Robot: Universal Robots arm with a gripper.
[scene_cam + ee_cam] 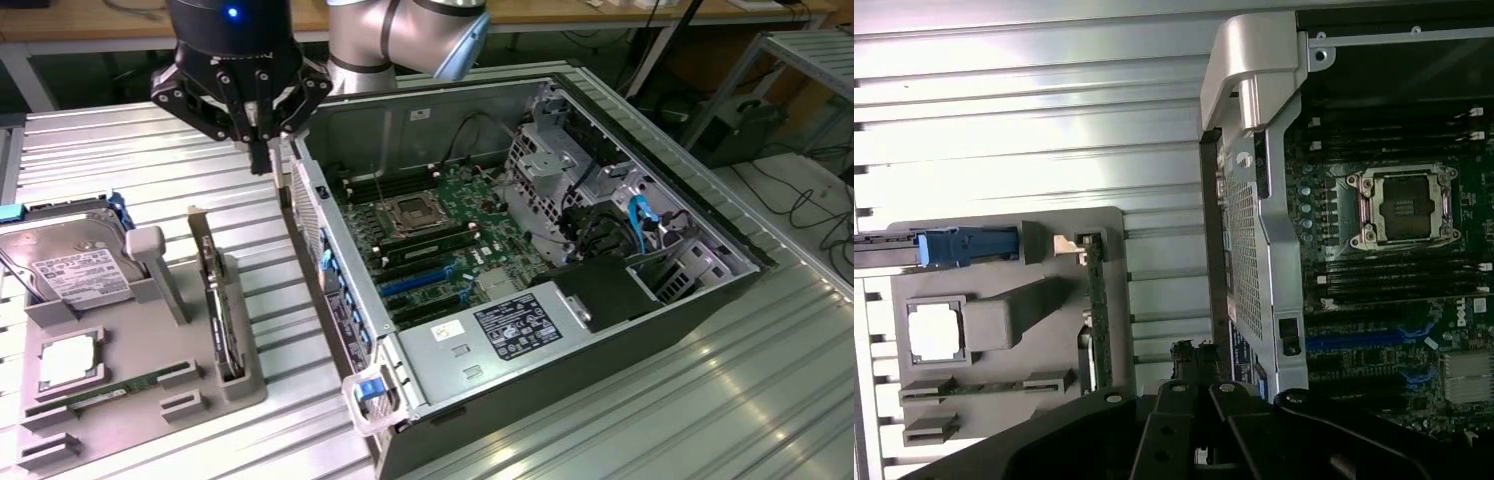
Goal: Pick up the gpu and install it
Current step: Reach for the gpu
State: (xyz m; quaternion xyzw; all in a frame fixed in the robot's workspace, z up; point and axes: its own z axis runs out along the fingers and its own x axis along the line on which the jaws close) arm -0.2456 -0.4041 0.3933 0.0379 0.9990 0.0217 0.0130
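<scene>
One grey plastic holder tray (200,395) sits nearest on the ribbed metal bench (641,410), at the exterior view's left. Its near end carries a long narrow green memory stick (118,392) standing on its edge and a square silver processor chip (64,360).

Just behind these the gpu (220,305) (1095,320), a thin green circuit-board card, stands on its long edge in a slot of the tray. Its long axis runs near to far, roughly parallel to the side of the computer case. Its silver metal end bracket (198,222) (1064,243) points to the far end.

Farther back in the tray lies a silver hard drive with a white label (74,268), blue clips at its sides.

To the exterior view's right, well apart from the card, lies the open black and silver computer case (441,120) (1254,230), its green motherboard (441,235) and empty processor socket (407,212) (1406,205) exposed.

Farthest, the black pincer (264,165) (1196,360) hangs fingers down over the bench beside the far corner of the case. Fingers closed together, gripping nothing. The card is untouched in its slot.
</scene>
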